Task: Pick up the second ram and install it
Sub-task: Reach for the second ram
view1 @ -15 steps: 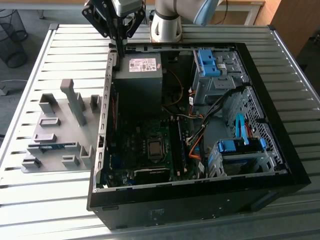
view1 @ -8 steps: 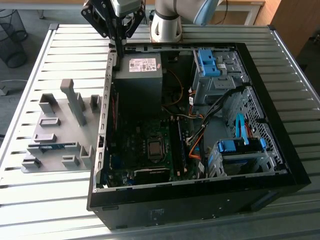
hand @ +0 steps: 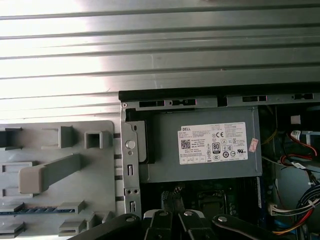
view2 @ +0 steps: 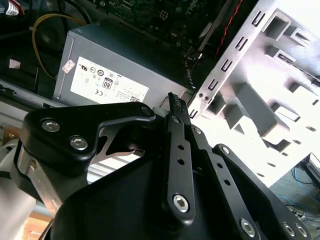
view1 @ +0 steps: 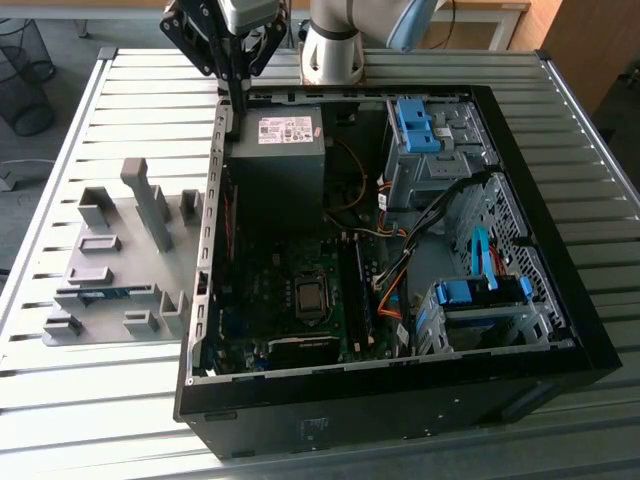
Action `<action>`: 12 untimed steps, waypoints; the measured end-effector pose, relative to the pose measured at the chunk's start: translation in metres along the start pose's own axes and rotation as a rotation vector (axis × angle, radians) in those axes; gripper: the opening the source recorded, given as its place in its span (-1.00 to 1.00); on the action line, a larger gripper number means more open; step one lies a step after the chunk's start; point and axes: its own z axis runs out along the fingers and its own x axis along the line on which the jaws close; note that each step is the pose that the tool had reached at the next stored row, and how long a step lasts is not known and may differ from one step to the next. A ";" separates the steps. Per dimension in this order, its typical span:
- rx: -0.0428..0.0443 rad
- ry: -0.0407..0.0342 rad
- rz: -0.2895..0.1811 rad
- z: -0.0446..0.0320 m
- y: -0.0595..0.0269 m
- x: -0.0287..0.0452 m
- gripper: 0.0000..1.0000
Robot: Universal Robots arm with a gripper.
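Note:
The second ram (view1: pixel 100 293) is a thin blue-green stick lying in a slot of the grey fixture plate (view1: pixel 110 270), on the exterior view's left beside the open computer case (view1: pixel 400 400). In the first wrist view the ram (hand: pixel 35 210) shows as a narrow blue strip in the fixture (hand: pixel 55 170). My gripper (view1: pixel 237 108) hangs above the case's far corner, over the power supply (view1: pixel 285 135) and well away from the ram. Its fingers (view2: pixel 173 107) are pressed together with nothing between them. The long memory slots (view1: pixel 355 290) run beside the processor socket (view1: pixel 310 295).
The case stands on a ribbed metal table (view1: pixel 100 400). Blue drive cages (view1: pixel 480 295) and cable bundles (view1: pixel 400 290) crowd its right half in the exterior view. A tall grey post rises from the fixture. A wire bin (view1: pixel 25 75) stands beyond the table.

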 end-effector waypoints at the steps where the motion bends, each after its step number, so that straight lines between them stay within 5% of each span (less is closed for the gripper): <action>1: 0.0000 0.0000 0.000 0.0000 0.0000 0.0003 -0.80; 12: 0.0000 0.0000 0.000 0.0002 -0.0003 0.0043 -0.80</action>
